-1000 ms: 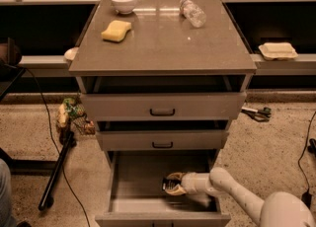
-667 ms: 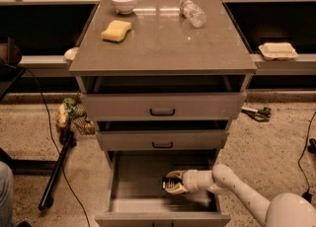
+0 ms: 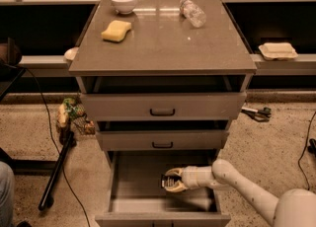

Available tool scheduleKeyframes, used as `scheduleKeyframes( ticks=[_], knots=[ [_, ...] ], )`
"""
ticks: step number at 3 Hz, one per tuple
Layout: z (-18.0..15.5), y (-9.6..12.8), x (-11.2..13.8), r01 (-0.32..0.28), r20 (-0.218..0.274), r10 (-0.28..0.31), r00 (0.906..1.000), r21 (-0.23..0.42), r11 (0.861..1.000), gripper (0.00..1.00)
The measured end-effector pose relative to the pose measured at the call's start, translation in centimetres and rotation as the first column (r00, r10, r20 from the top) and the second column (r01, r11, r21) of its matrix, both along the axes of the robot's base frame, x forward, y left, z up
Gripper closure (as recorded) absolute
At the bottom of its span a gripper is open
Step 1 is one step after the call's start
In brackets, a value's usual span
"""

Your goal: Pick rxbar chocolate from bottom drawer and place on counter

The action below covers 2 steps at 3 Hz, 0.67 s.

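Note:
The bottom drawer [image 3: 143, 202] is pulled wide open, with a plain grey inside. My gripper [image 3: 170, 181] reaches into it from the right, low over the drawer floor. Its pale fingers [image 3: 173, 172] sit on either side of the rxbar chocolate [image 3: 165, 181], a small dark bar, and appear closed on it. Most of the bar shows between the fingers. The counter [image 3: 163, 43] is the glossy grey-brown top of the cabinet above.
On the counter lie a yellow sponge [image 3: 116, 30], a white bowl [image 3: 124, 1] and a clear plastic bottle [image 3: 192, 12] on its side. The two upper drawers [image 3: 163, 106] stand slightly open. A dark pole [image 3: 57, 171] leans at the left. Tools [image 3: 256, 113] lie on the floor at the right.
My gripper has risen a little in the bottom drawer, with the fingers drawn in a little closer around the dark bar. Nothing on the counter has moved.

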<state>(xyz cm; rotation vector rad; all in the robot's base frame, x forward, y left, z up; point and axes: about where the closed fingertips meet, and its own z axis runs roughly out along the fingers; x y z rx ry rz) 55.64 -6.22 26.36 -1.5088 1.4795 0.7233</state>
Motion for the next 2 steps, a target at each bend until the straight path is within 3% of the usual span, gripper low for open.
scheduleKeyframes(
  ticks=[1, 2],
  knots=[
    [6.5, 0.3, -0.7, -0.030, 0.037, 0.033, 0.9988, -0.072, 0.997, 1.00],
    [12.2, 2.0, -2.9, -0.092, 0.065, 0.100, 0.9929, -0.114, 0.989, 1.00]
  ],
)
